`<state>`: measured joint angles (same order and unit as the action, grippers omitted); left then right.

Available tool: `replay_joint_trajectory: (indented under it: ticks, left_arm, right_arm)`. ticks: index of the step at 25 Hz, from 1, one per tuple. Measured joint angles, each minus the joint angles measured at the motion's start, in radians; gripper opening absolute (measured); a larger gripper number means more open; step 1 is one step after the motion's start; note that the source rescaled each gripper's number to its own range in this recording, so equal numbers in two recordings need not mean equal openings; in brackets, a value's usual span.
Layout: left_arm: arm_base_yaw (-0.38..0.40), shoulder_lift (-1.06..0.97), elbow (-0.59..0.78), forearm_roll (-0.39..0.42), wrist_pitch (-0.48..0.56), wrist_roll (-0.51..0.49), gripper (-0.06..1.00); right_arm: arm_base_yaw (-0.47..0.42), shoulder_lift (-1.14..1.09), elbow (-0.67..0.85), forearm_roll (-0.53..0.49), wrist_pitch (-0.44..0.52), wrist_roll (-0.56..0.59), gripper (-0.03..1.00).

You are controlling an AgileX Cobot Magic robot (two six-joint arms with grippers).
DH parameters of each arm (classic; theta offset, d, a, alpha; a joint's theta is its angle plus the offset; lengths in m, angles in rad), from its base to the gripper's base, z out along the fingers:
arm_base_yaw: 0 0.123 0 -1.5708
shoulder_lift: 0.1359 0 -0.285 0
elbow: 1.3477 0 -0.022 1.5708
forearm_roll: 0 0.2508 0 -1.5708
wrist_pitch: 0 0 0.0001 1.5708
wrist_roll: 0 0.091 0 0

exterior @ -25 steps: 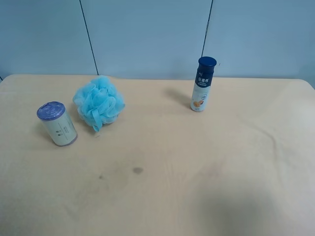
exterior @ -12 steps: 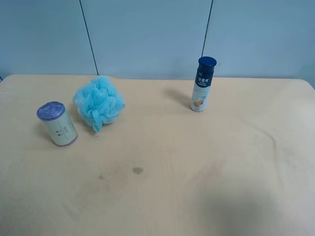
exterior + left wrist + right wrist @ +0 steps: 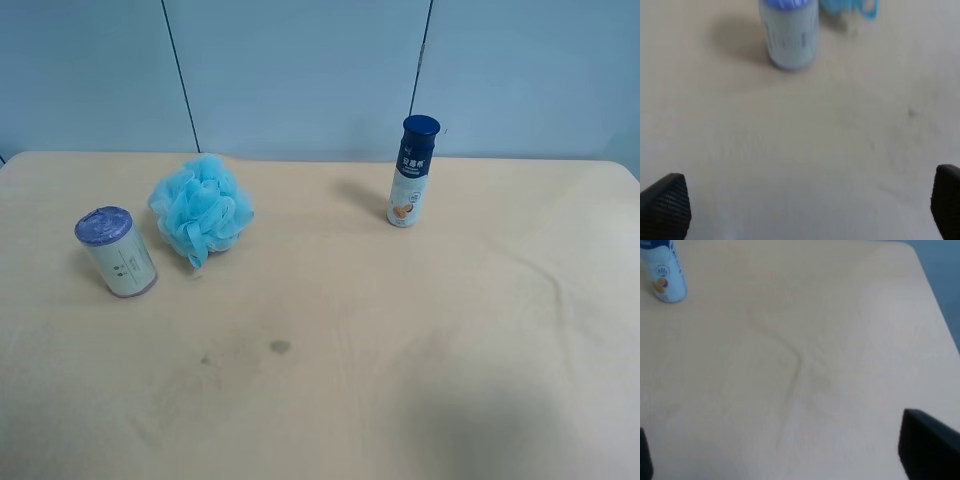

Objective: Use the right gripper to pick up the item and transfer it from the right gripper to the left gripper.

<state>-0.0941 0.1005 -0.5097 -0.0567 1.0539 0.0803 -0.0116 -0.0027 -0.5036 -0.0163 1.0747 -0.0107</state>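
Note:
The item, a short cream-white canister [image 3: 118, 252] with a purple-blue foil top, stands on the table at the exterior high view's left. It also shows in the left wrist view [image 3: 789, 34], ahead of my left gripper [image 3: 805, 207]. The left gripper is open and empty, its fingertips [image 3: 666, 205] wide apart at the frame's corners. My right gripper [image 3: 790, 452] is open and empty over bare table, far from the canister, with both fingers [image 3: 927, 445] showing. Neither arm shows in the exterior high view.
A fluffy light-blue bath pouf [image 3: 199, 208] sits just beside the canister; its edge shows in the left wrist view [image 3: 850, 7]. A slim navy-capped bottle [image 3: 412, 172] stands at the back, also in the right wrist view [image 3: 664, 270]. The beige table [image 3: 400, 340] meets a blue wall behind.

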Motion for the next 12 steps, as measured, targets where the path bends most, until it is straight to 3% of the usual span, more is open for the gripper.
replay_joint_trajectory:
  ticks: [5,12]
  left_arm:
    - [0.028,-0.102,0.002,0.074,0.000,-0.102,0.90]
    - [0.175,-0.103,0.004,0.078,0.000,-0.109,0.90]
  right_arm:
    - [0.000,0.000,0.000,0.000,0.000,0.000,0.90]
    - [0.000,0.000,0.000,0.000,0.000,0.000,0.90]
